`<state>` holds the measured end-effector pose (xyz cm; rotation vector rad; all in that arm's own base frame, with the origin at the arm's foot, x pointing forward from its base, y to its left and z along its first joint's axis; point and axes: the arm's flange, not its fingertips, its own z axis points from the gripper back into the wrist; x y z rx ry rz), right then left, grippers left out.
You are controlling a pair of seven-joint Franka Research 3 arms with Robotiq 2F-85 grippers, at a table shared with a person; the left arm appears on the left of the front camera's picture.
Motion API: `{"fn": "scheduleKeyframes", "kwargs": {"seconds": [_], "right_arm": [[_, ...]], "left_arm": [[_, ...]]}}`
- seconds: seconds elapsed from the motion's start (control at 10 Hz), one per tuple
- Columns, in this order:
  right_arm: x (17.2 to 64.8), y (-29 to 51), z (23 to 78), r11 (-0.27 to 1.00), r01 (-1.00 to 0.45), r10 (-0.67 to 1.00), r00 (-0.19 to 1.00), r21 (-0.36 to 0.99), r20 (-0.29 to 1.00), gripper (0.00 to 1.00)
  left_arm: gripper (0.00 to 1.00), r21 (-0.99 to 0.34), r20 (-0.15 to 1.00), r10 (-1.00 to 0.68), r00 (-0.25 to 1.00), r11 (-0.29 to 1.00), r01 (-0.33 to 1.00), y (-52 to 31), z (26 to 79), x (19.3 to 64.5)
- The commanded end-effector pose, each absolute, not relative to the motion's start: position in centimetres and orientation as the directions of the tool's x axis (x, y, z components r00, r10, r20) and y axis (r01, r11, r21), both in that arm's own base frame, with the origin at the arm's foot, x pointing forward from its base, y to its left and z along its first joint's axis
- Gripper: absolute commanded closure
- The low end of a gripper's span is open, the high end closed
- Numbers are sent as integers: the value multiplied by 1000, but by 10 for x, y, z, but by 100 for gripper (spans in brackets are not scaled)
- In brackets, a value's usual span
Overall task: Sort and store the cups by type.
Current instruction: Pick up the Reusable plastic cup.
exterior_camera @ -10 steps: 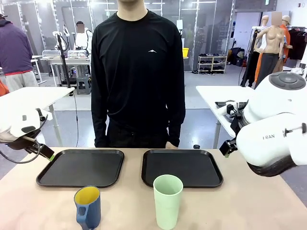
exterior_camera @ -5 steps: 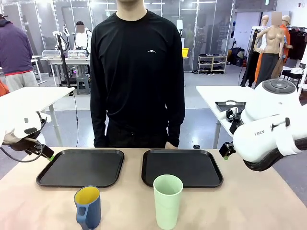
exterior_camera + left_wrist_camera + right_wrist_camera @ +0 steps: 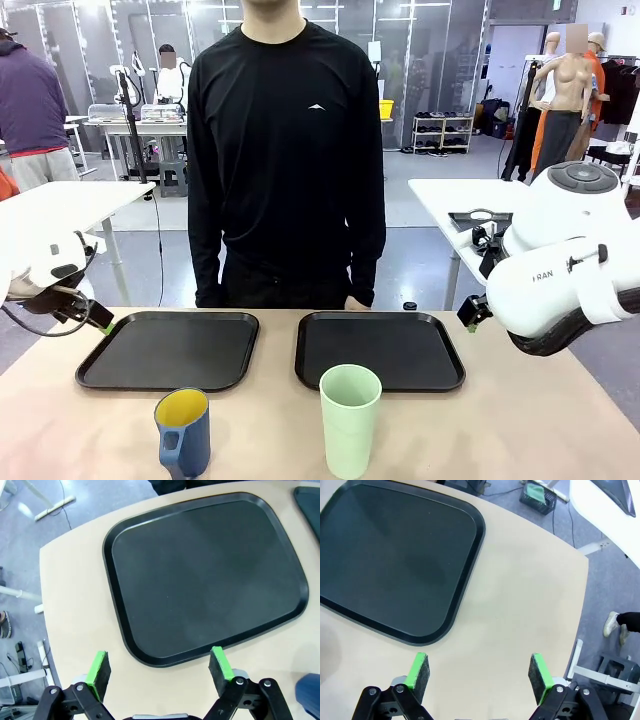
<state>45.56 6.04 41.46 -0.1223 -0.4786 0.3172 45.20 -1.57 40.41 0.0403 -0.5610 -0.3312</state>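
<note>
The left arm is kept low at the left edge of the front view, and the left gripper [image 3: 103, 325] is held just beside the upper left corner of the left tray [image 3: 168, 349]. In the left wrist view its green pads [image 3: 98, 667] are seen wide apart, and nothing is held. The right arm is bent at the right edge, with the right gripper [image 3: 470, 318] near the upper right corner of the right tray [image 3: 380, 349]. Its jaws are spread wide too, with nothing in them. The blue mug [image 3: 183, 432] is seen at the bottom, left of the middle, and the green tumbler [image 3: 350, 420] to its right. Both are stood upright on the table [image 3: 540, 430], below the trays. A person [image 3: 288, 150] is seen behind the table, arms down.
</note>
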Motion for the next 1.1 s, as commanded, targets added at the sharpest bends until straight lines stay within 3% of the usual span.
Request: {"fn": "scheduleKeyframes", "kwargs": {"seconds": [0.0, 1.0], "right_arm": [[458, 60, 412, 945, -270, 326, 839, -186, 436, 0], [458, 60, 412, 945, -270, 326, 839, -186, 436, 0]], "left_arm": [[0, 137, 513, -328, 793, 943, 302, -13, 404, 452], [0, 137, 513, -328, 793, 943, 302, -13, 404, 452]]}}
